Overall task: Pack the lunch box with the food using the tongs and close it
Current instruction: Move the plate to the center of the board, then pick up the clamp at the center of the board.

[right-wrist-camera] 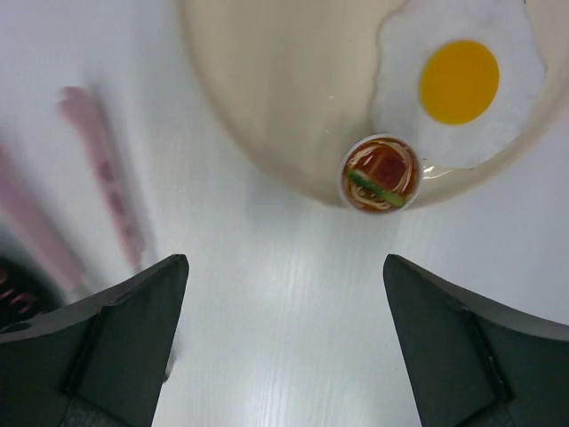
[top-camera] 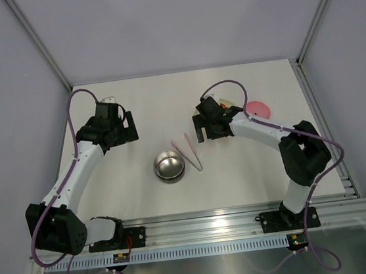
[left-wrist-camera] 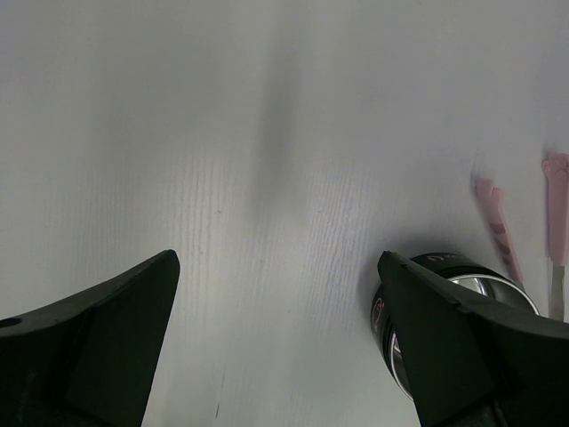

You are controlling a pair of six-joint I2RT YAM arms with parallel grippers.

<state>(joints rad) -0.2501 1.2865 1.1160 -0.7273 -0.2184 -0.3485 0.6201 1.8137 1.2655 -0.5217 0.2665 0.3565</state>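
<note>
Because the thin pale pink tongs (top-camera: 186, 155) lie nearer my right gripper (top-camera: 208, 136), open and empty, it should reach. Their joined end faces me.

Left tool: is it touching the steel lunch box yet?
Apart. The top view shows a strip of bare table between the left tool and the lunch box. The tool is open and holds nothing.
</note>
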